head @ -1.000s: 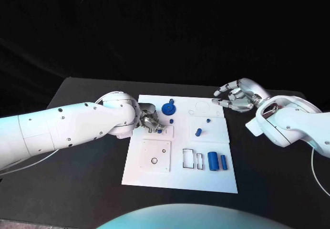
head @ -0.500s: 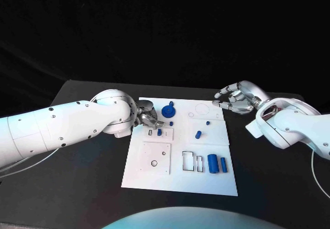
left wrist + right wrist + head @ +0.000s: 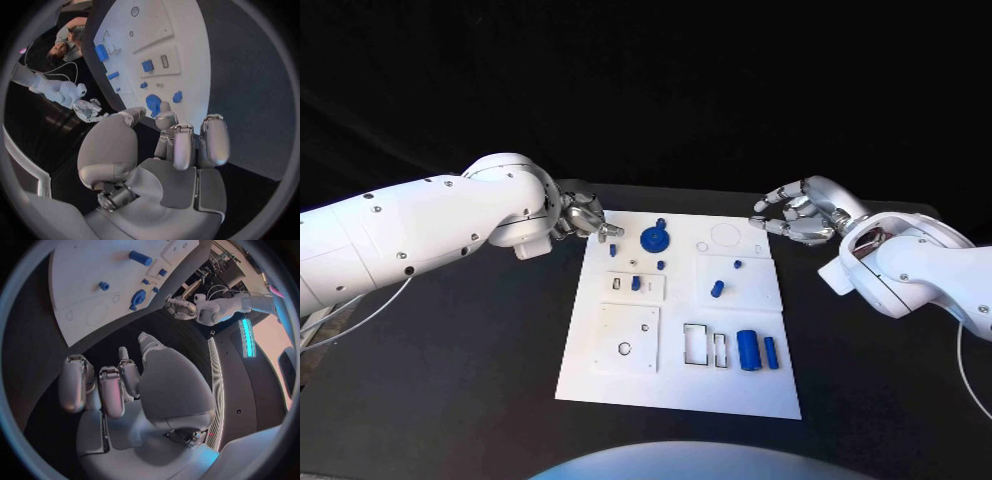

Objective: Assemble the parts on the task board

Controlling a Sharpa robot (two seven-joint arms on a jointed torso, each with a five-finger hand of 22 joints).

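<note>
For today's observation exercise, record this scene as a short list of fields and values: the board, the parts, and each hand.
board: white task board in the middle of the black table
parts: blue pieces on the board, among them a round part near its far edge and two cylinders near its right side
left hand: off the board's far left corner, holding nothing
right hand: off the far right corner, fingers curled, holding nothing

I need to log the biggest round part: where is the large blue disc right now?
In the head view, the large blue disc sits on the task board at its far edge, left of centre, near the left hand.
</note>
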